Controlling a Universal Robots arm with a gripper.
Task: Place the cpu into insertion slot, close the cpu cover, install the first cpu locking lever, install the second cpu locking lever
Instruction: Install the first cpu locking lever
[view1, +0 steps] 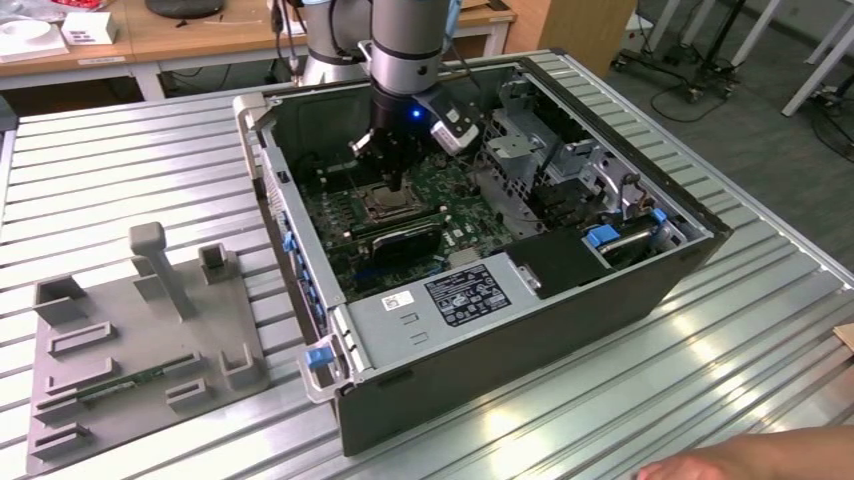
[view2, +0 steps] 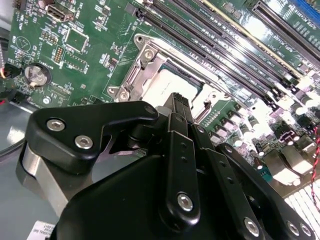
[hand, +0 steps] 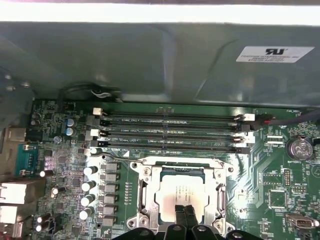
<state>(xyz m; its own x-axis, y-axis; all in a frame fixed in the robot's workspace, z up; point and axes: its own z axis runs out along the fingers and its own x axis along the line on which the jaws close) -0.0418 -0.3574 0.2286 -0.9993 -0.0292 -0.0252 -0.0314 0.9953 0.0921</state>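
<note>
- Evidently, the fingers (hand: 180, 216) of the gripper (hand: 186, 212) were pressed together, gripping nothing, their tips just above the cpu (hand: 182, 192).
- The cpu lay flat in the insertion slot (hand: 145, 191) (silvery rim all round).
- Beyond ran black memory slots (hand: 170, 133) on the green motherboard (hand: 280, 200).
- All this sat inside a computer case (view1: 534, 335) on the bench (view1: 134, 180).

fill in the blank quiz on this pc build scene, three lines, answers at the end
1. The cpu sits in the insertion slot on a ____ motherboard.
2. The gripper points at the cpu with jaws ____.
3. The computer case lies on a ribbed ____ table.
Missing: green; shut; metal.
</note>
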